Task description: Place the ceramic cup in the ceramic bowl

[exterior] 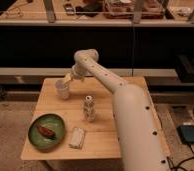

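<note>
The small white ceramic cup stands upright at the back left of the wooden table. The green ceramic bowl sits at the front left, with a reddish-brown item lying in it. My gripper reaches from the right and sits at the cup's upper right rim, touching or just above it. The cup still rests on the table.
A clear patterned bottle-like jar stands mid-table between the cup and the front edge. A pale rectangular block lies right of the bowl. My white arm covers the table's right side. Dark shelving runs behind the table.
</note>
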